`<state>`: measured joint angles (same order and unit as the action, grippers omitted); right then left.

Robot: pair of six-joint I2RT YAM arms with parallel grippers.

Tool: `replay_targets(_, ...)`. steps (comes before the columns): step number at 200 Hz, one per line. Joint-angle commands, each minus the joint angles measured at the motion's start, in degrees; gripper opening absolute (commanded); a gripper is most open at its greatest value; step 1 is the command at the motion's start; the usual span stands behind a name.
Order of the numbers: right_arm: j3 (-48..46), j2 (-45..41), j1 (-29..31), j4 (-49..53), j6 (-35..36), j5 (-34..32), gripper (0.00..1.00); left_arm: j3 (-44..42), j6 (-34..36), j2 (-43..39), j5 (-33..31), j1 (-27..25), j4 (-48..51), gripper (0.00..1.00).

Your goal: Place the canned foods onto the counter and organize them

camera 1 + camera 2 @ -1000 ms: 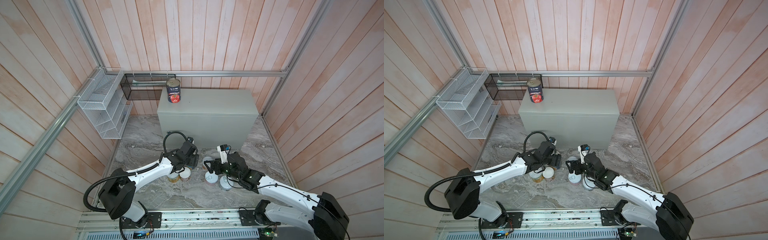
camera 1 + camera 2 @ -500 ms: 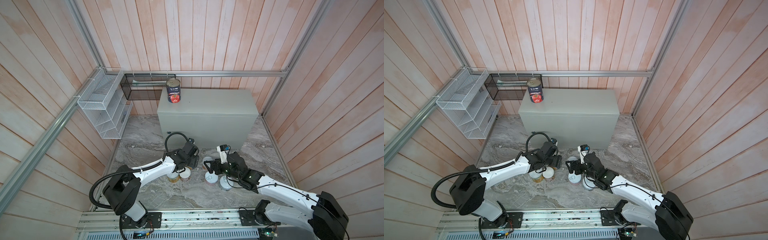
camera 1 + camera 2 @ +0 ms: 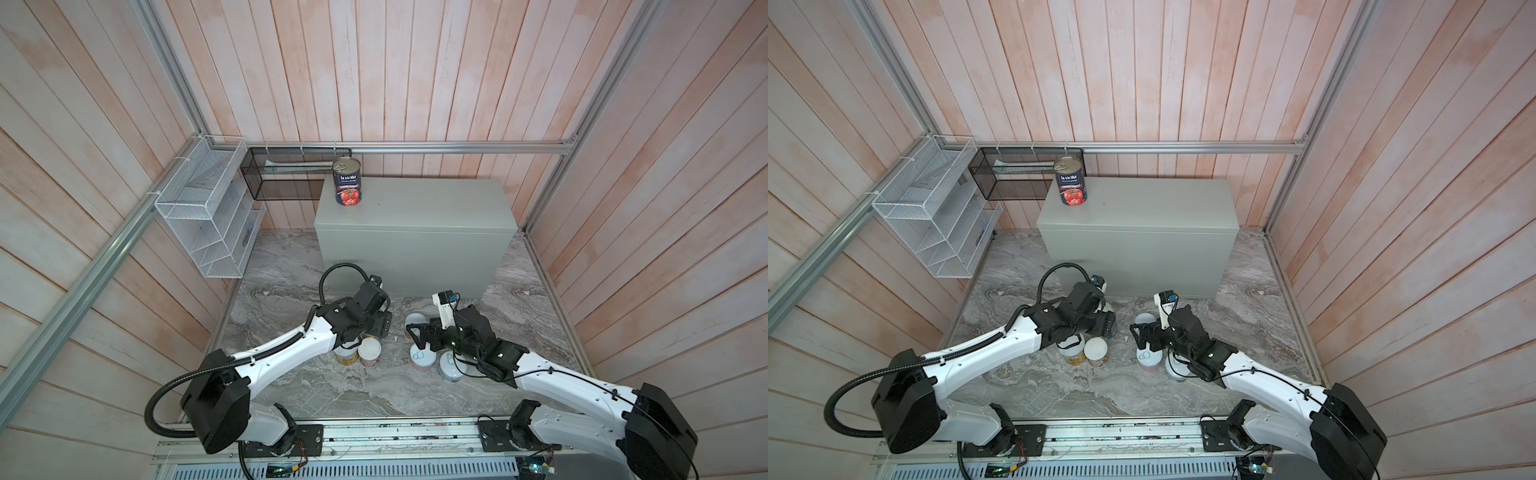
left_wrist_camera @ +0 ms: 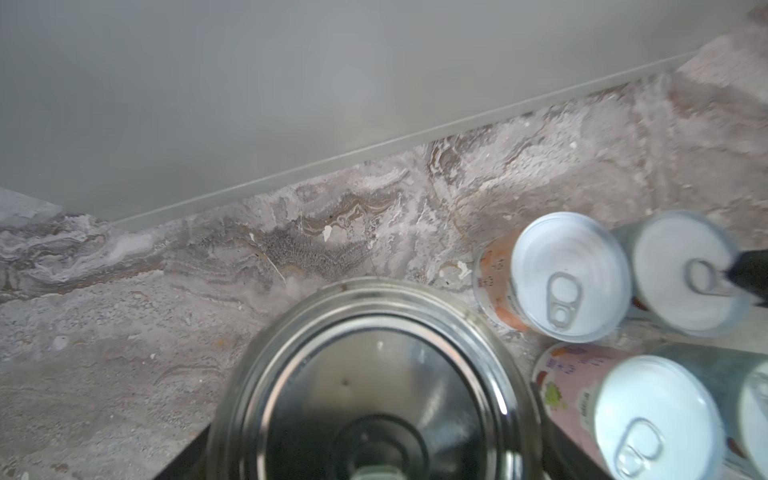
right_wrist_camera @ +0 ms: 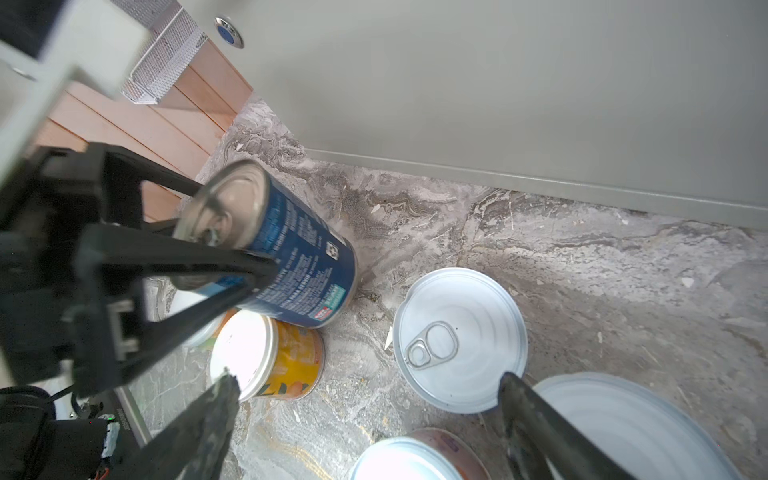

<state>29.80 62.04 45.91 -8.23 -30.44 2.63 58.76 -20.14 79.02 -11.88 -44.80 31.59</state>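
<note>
Left claw (image 5: 237, 232) pinches blue can (image 5: 299, 253) before table (image 5: 498, 83) front; right claw (image 5: 369, 381) spread wide above pull-tab can (image 5: 461, 316) nearby. Tomato can (image 3: 346, 181) on top of grey cabinet, at its left end.

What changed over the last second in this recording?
The left arm shifted slightly at its shoulder end; the left gripper stayed at the blue can, clamped on it. The right gripper opened wider over a pull-tab can. Unchanged: tomato can, counter, other cans.

Left jaws have closed onto the blue can (image 5: 299, 249); right jaws have spread wider.
</note>
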Motion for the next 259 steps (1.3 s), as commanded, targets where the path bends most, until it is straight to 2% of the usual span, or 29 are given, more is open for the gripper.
replay_targets(1, 1.4, 0.1, -0.3, -2.3, 2.0, 2.8, 0.97, 5.5, 0.4, -4.4, -0.5, -0.2, -1.8, 0.55)
replay_targets(22, 1.6, 0.0, -0.3, -4.6, 2.3, 5.2, 0.97, 7.2, 0.5, -5.4, -0.2, -0.2, 0.0, 0.55)
replay_targets(67, 1.7, -0.5, -0.3, -6.9, 4.7, 5.3, 0.97, 8.5, -0.2, -7.1, 3.4, -0.2, 0.4, 0.54)
replay_targets(93, 1.6, -1.4, 0.1, -8.4, 6.0, 6.3, 0.97, 9.2, 0.0, -7.6, 1.6, -0.1, 1.4, 0.54)
replay_targets(131, 1.5, -2.4, 1.4, -10.2, 10.2, 5.9, 0.97, 11.7, 0.0, -7.1, 1.0, -0.1, 3.9, 0.54)
replay_targets(152, 2.1, -2.2, 2.9, -10.4, 11.9, 3.2, 0.97, 13.1, -0.2, -6.6, 1.4, 0.0, 3.9, 0.54)
replay_targets(192, 2.3, -1.3, 3.8, -11.5, 13.3, 2.8, 0.97, 17.6, -0.2, -4.4, 7.1, 0.1, 4.3, 0.54)
replay_targets(230, -0.1, -2.4, 4.1, -15.7, 13.3, 5.4, 0.97, 21.9, -0.1, -2.5, 11.8, 0.1, 5.7, 0.53)
replay_targets(259, -1.4, -3.9, 4.2, -16.8, 14.6, 3.8, 0.97, 22.7, 0.0, -1.9, 14.7, 0.1, 6.0, 0.52)
